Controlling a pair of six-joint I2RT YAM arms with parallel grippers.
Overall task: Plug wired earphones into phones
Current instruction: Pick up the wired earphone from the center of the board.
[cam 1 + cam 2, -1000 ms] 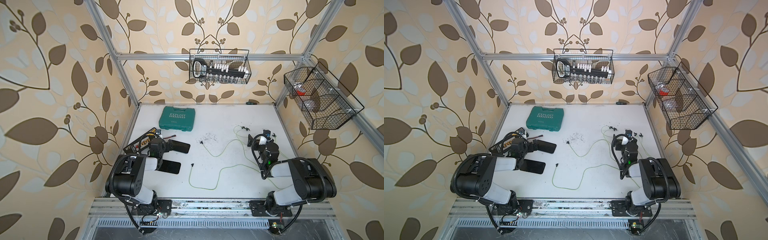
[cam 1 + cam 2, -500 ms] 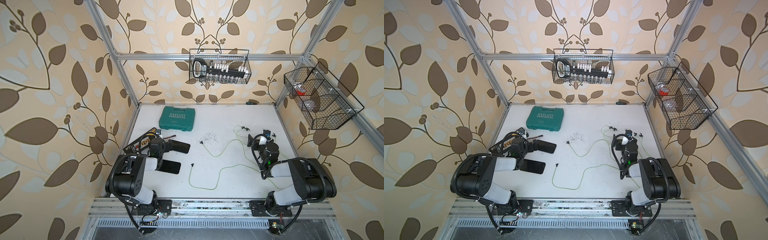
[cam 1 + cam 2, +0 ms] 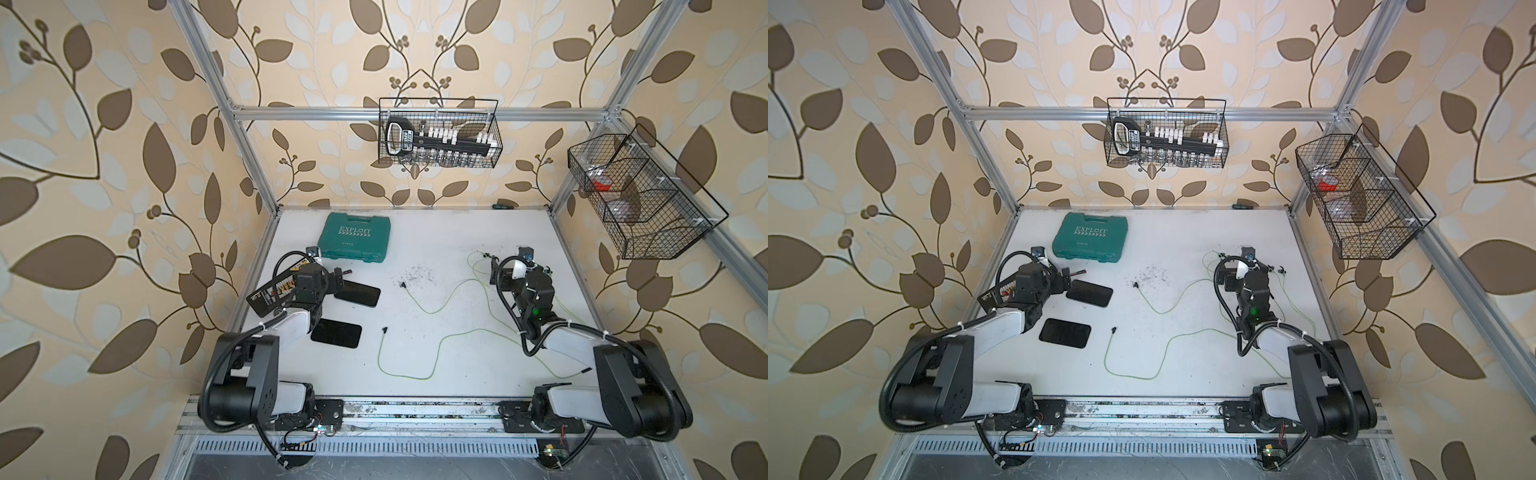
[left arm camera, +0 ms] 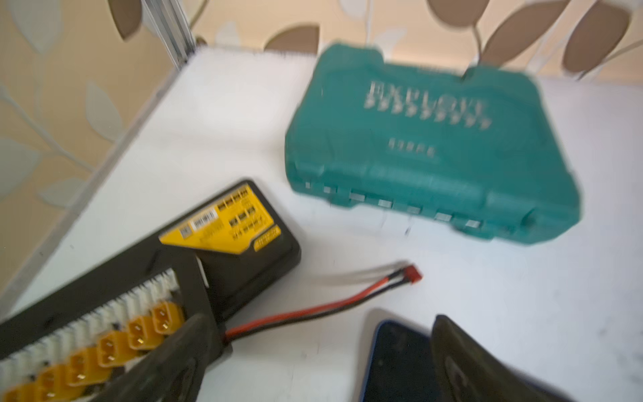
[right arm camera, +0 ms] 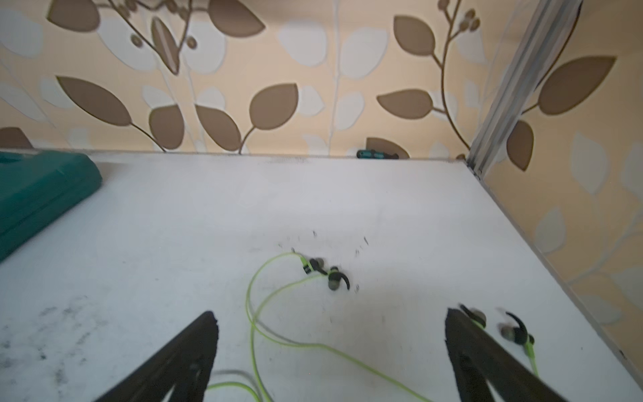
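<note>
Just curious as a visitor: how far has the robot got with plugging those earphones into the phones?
Nothing looks done yet. Both phones lie bare, and both plugs lie loose on the table, apart from them. Nothing is in hand: the left gripper is open over one phone's end, the right gripper open over the cables near the earbuds. Both pluggings are left.

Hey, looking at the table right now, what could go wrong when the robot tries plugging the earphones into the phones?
1. The earphones' cables loop across each other beside the right hand, so lifting one may drag the other.
2. The plugs are tiny, so a pinch by the open hand may slip.
3. The red-and-black wire lies by the far phone near the left hand and may snag.
</note>
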